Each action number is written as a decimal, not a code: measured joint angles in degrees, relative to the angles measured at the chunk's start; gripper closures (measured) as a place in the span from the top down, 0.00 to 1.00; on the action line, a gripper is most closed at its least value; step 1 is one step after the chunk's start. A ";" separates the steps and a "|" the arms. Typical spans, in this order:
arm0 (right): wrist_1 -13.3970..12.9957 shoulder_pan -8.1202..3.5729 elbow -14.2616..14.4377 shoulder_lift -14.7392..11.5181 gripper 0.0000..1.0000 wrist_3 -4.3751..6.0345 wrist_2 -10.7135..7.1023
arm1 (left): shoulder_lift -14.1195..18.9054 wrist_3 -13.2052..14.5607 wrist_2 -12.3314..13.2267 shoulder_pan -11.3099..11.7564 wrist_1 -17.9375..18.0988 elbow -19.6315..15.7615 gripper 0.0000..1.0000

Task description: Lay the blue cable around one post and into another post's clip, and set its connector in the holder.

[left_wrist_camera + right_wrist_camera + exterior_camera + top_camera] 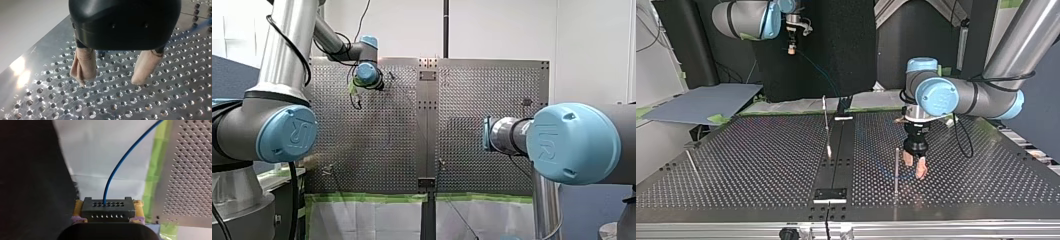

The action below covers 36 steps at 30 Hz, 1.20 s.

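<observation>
The black connector [107, 210] lies crosswise, clamped between the yellow pads of my right gripper [109, 206], high above the perforated table [761, 165]. Its blue cable [116, 167] leaves pointing straight away from the gripper, then curves. My left gripper [110, 82] is spread and empty, its tips at the table beside a thin post [896, 169]. A blue joint cap [287, 134] reads UR

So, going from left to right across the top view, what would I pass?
Grey sheet → my right arm's wrist, held high, jaws shut on the connector → thin post → nearer post → my left arm's wrist, jaws open just above the table.
</observation>
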 joint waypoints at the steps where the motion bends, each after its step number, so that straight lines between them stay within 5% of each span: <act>1: -0.53 0.15 0.53 0.53 0.09 -0.06 -0.12 | 0.00 -0.03 0.00 0.02 0.00 0.00 1.00; 6: -2.41 0.65 3.36 2.44 0.09 -0.06 -0.41 | 0.00 -0.09 0.01 0.09 0.00 0.00 1.00; 12: -1.13 0.76 5.93 0.41 0.09 0.43 -0.30 | 0.00 -0.10 0.03 0.26 0.00 0.00 1.00; 30: 8.81 1.26 6.49 -9.71 0.12 0.82 -0.30 | 0.00 -0.30 0.18 0.52 0.35 0.00 1.00; 36: 12.62 1.38 6.50 -13.51 0.12 2.65 0.41 | 0.00 -0.37 0.26 0.52 0.35 0.00 1.00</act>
